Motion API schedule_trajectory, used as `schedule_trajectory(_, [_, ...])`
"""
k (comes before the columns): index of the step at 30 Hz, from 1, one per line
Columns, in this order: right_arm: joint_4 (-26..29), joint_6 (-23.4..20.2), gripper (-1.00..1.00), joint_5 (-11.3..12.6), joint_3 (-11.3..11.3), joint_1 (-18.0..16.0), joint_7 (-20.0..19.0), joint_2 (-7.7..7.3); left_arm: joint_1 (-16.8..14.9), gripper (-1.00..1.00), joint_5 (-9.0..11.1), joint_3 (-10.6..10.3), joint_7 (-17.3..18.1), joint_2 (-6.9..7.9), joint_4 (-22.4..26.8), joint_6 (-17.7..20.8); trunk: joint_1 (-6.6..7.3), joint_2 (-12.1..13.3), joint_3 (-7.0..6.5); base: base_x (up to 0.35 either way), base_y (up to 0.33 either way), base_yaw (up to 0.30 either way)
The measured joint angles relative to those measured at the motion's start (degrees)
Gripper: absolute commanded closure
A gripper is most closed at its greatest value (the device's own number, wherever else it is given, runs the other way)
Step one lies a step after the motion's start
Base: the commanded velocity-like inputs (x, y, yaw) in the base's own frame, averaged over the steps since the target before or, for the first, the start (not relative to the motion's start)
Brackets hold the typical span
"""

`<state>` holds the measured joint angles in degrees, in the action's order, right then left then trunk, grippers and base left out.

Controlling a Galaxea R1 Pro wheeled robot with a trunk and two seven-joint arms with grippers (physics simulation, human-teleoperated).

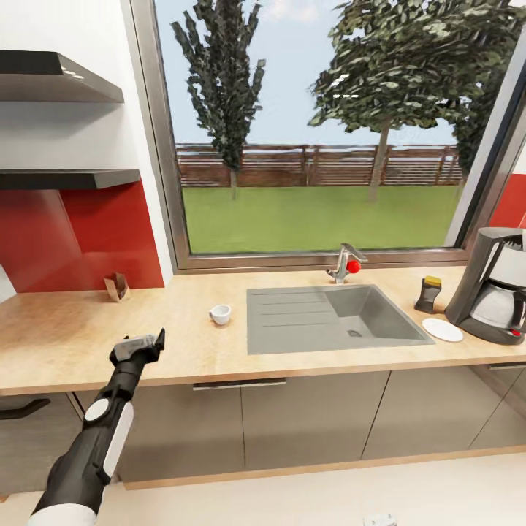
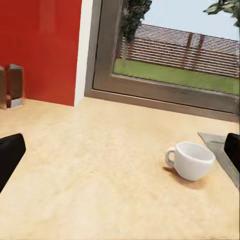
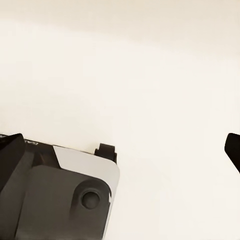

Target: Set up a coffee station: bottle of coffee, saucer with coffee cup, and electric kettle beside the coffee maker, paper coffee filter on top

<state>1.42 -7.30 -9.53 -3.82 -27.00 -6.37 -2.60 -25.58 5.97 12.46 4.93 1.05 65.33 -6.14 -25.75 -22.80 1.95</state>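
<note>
The wooden desk (image 1: 88,321) runs under a wide window (image 1: 314,131), with a grey sink (image 1: 332,318) set into it and a tap (image 1: 343,263) behind the basin. The left claw (image 1: 146,343) hangs above the front edge of the desk, left of the sink, its two dark fingers spread apart and holding nothing; in the left wrist view the fingertips (image 2: 10,155) sit at either edge of the picture with desk and the white cup between them. The white coffee cup (image 1: 220,314) stands upright on the desk just left of the sink, ahead of and to the right of the left claw, apart from it; in the left wrist view the cup (image 2: 190,160) shows its handle turned away from the sink. The coffee maker (image 1: 493,288) stands at the far right of the desk, with the white saucer (image 1: 442,329) lying flat just beside it toward the sink and a dark bottle with a yellow cap (image 1: 429,294) behind the saucer. A small brown paper holder (image 1: 116,286) stands against the red wall panel (image 1: 80,234) at the left, below two dark shelves (image 1: 66,179). In the right wrist view the right claw (image 3: 125,145) has its dark fingertips wide apart, empty, above a pale floor (image 3: 150,75) and part of the robot's own base (image 3: 60,195).
</note>
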Motion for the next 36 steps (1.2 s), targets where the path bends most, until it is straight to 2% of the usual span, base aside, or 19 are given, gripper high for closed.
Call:
schedule_trajectory(2, [0.0, 0.0, -1.00, 0.0, 0.0, 0.0, 0.0, 0.00, -2.6, -1.00, -0.2, -0.9, 0.1, 0.28, 1.3, 8.3, 0.00, 0.0, 0.00, 0.000, 0.000, 0.000])
schedule_trajectory(3, [0.0, 0.0, -1.00, 0.0, 0.0, 0.0, 0.0, 0.02, -5.0, -1.00, -0.4, -1.3, 0.4, 0.62, 1.8, 14.5, 0.00, 0.0, -0.01, 0.000, 0.000, 0.000])
schedule_trajectory(4, [0.0, 0.0, -1.00, 0.0, 0.0, 0.0, 0.0, 0.03, -6.1, -1.00, -0.5, -1.4, 0.6, 0.77, 1.9, 16.8, 0.00, 0.0, 0.00, 0.000, 0.000, 0.000])
schedule_trajectory(5, [-0.1, 0.0, -1.00, 0.0, 0.0, 0.1, 0.0, 0.05, -8.7, -1.00, -0.5, -1.6, 0.9, 1.34, 2.1, 22.8, 0.00, 0.0, -0.02, 0.000, 0.000, 0.000])
schedule_trajectory(8, [-0.1, 0.0, -1.00, 0.0, 0.0, 0.2, 0.0, 0.24, -14.4, -1.00, -0.5, -1.8, 2.1, 3.81, 1.9, 35.0, 0.00, 0.0, -0.01, 0.000, 0.000, 0.000])
schedule_trajectory(9, [-0.1, 0.0, -1.00, -0.1, 0.0, 0.3, 0.0, 0.28, -16.8, -1.00, -0.5, -2.2, 3.1, 4.80, 1.8, 40.6, 0.00, 0.0, -0.01, 0.000, 0.000, 0.000])
schedule_trajectory(13, [-0.1, 0.0, -1.00, -0.1, 0.0, 0.4, 0.0, 0.32, -22.4, -1.00, -0.6, -4.8, 5.0, 6.31, 1.6, 53.6, 0.00, 0.0, 0.00, 0.000, 0.000, 0.000])
schedule_trajectory(16, [-0.1, 0.0, -1.00, -0.1, -0.1, 0.4, -0.1, 0.34, -25.4, -1.00, -0.7, -8.1, 5.3, 6.94, 1.5, 61.5, 0.00, 0.0, 0.00, 0.000, 0.000, 0.000])
schedule_trajectory(20, [-0.1, -0.1, -1.00, -0.2, -0.1, 0.7, -0.2, 0.33, -27.9, -1.00, -1.3, -12.3, 5.3, 7.08, 0.8, 64.2, 0.00, 0.0, 0.00, 0.000, 0.000, 0.000])
schedule_trajectory(27, [-0.1, -0.1, -1.00, -0.3, -0.1, 1.2, -0.1, 0.31, -27.4, -1.00, -1.6, -14.2, 5.5, 7.02, 0.6, 65.0, 0.00, 0.0, 0.00, 0.000, 0.000, 0.000])
schedule_trajectory(30, [-0.1, 0.0, -1.00, -0.2, -0.1, 1.2, -0.1, 0.33, -27.2, -1.00, -1.5, -17.3, 5.6, 7.10, 0.0, 65.1, 0.00, 0.0, 0.00, 0.000, 0.000, 0.000])
schedule_trajectory(32, [-0.1, 0.0, -1.00, -0.2, -0.1, 1.4, -0.1, 0.33, -27.3, -1.00, -1.6, -18.2, 5.6, 7.14, -1.9, 65.1, 0.00, 0.0, 0.00, 0.000, 0.000, 0.000])
schedule_trajectory(36, [-0.1, 0.0, -1.00, -0.2, -0.1, 1.5, 0.0, 0.33, -28.1, -1.00, -1.6, -18.6, 5.6, 7.40, -7.5, 65.2, 0.00, 0.0, 0.00, 0.000, 0.000, 0.000])
